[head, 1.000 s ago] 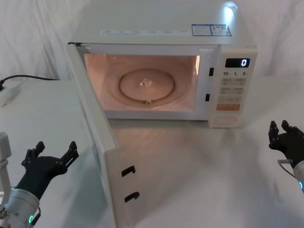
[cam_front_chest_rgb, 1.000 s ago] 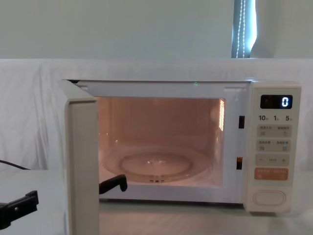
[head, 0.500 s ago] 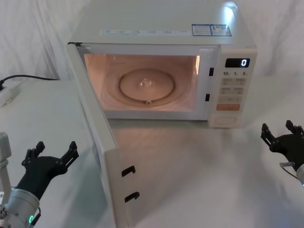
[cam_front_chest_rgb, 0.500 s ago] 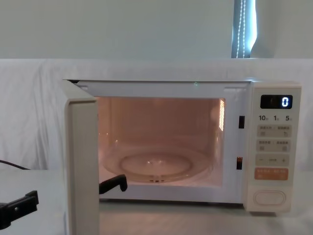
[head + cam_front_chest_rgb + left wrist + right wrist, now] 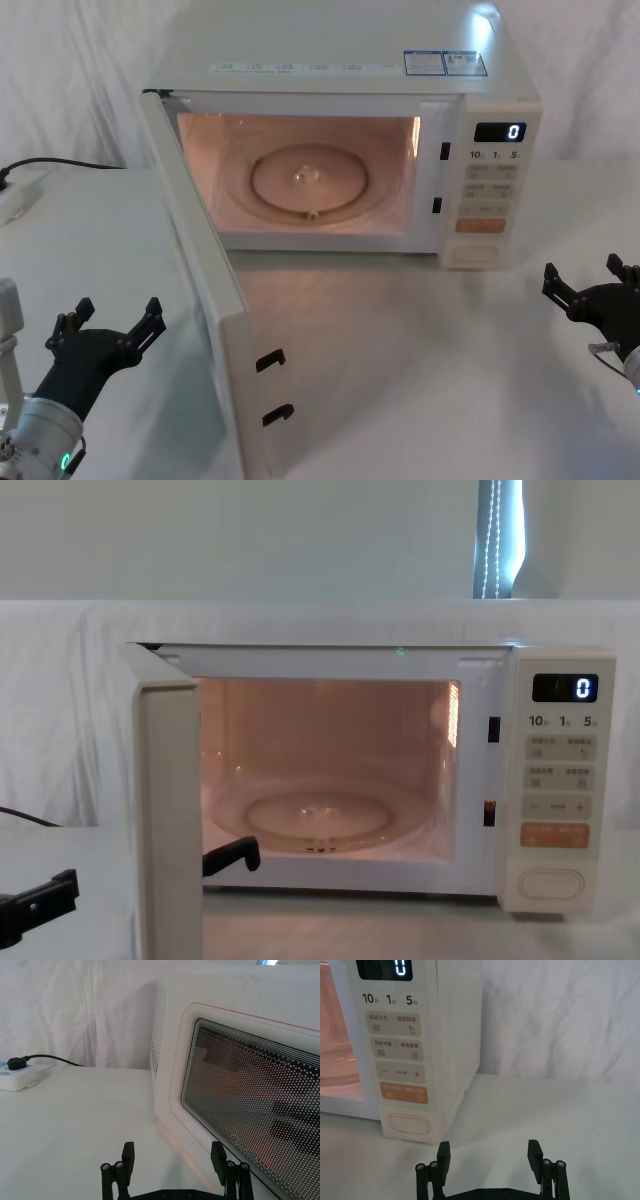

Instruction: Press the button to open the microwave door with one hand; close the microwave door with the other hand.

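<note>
Door point(image 5: 215, 330) is swung fully open, its free edge nearest at 7 o'clock of the oven. Left gripper point(image 5: 105, 335), fingers spread and holding nothing, sits just outside the door at 8 o'clock, unmoved over the last second. Right gripper point(image 5: 590, 290), fingers also spread, sits at 4 o'clock, clear of the button point(image 5: 410, 1124). Reads as: press done, closing push is next. Far back, the lit cavity point(image 5: 300, 180) is empty. Left gripper is cut off at the left edge in the chest view; right gripper is cut off at the head view's edge.
</note>
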